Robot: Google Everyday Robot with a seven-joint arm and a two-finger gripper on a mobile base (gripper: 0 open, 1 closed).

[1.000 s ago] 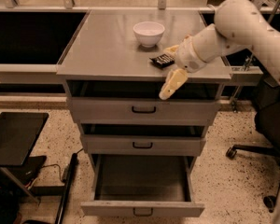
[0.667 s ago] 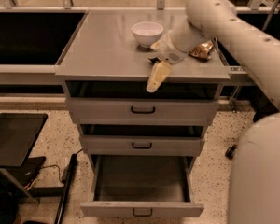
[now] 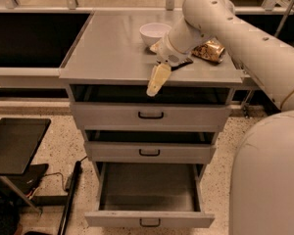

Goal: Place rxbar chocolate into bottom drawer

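Shifted left: gripper (image 3: 158, 81), now at front edge of grey metal surface (image 3: 112, 48); fully open. Small flat dark-wrapped rxbar chocolate (image 3: 183, 62): likely light, slick, semi-stiff; grasp across narrow sides.

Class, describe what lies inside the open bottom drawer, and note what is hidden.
The bottom drawer shows only bare grey floor; its rear is hidden beneath the middle drawer. The claw hangs at the front edge of the cabinet top.
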